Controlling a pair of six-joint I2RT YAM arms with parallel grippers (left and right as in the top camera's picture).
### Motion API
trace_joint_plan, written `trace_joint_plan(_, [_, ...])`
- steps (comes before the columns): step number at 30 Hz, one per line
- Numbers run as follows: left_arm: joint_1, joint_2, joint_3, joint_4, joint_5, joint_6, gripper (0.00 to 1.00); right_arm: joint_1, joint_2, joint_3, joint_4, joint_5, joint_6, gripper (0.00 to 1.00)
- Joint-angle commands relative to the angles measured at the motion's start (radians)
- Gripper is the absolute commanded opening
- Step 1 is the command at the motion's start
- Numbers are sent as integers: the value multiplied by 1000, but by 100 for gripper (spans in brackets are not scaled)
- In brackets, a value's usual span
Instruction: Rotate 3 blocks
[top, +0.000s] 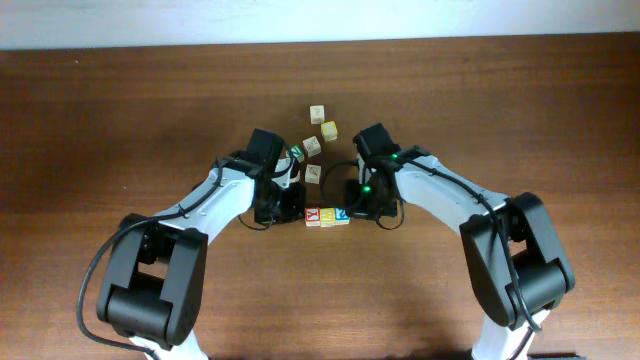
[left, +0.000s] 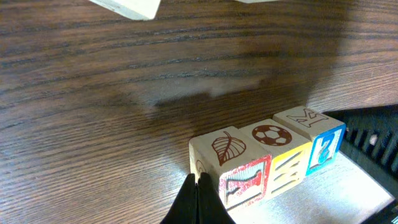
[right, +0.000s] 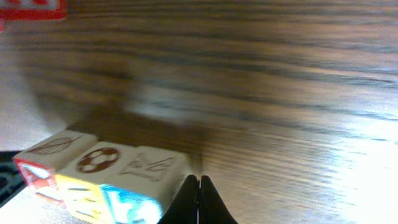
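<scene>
Three blocks lie in a tight row on the table: a leaf-topped, red-faced block (top: 313, 216) (left: 230, 165) (right: 46, 158), a football-topped, yellow-faced block (top: 327, 216) (left: 277, 152) (right: 93, 171), and a K-topped, blue-faced block (top: 342, 215) (left: 314, 134) (right: 146, 180). My left gripper (top: 301, 212) (left: 198, 186) is shut and empty, its tips against the leaf block's outer end. At the opposite end of the row, my right gripper (top: 355, 211) (right: 199, 183) is shut and empty, right beside the K block.
Several loose blocks lie just beyond the row, among them a pale one (top: 317, 113), a yellow one (top: 329, 131) and a tilted one (top: 314, 173). Both arms flank the row closely on the wooden table (top: 120, 120).
</scene>
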Motion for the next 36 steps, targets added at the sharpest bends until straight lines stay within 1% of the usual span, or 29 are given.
trace_joint_plan(1, [0,9,-10,2,-7,-10,0,-159,3,-126,146,-259,-22,4])
trace_joint_plan(3, [0,9,-10,3,-7,-10,0,-231,3,-217,280,-419,-52,4])
trace_joint_plan(4, [0,9,-10,7,-6,-10,0,-231,3,-230,309,-450,-66,4])
trace_joint_plan(8, [0,9,-10,7,-3,-10,0,-195,3,-230,321,-459,-61,4])
trace_joint_plan(13, [0,9,-10,7,-3,-18,0,-192,3,-230,332,-507,-86,4])
trace_joint_plan(17, [0,9,-10,7,-3,-18,0,-148,3,-230,345,-517,-85,4])
trace_joint_plan(21, [0,9,-10,7,-3,-17,0,-147,-1,-230,349,-552,-80,4])
trace_joint_plan(30, [0,9,-10,7,-3,-17,0,-115,-93,-227,337,-532,-72,4])
trace_joint_plan(36, [0,9,-10,7,-3,-17,0,-82,-102,-208,337,-523,-30,4])
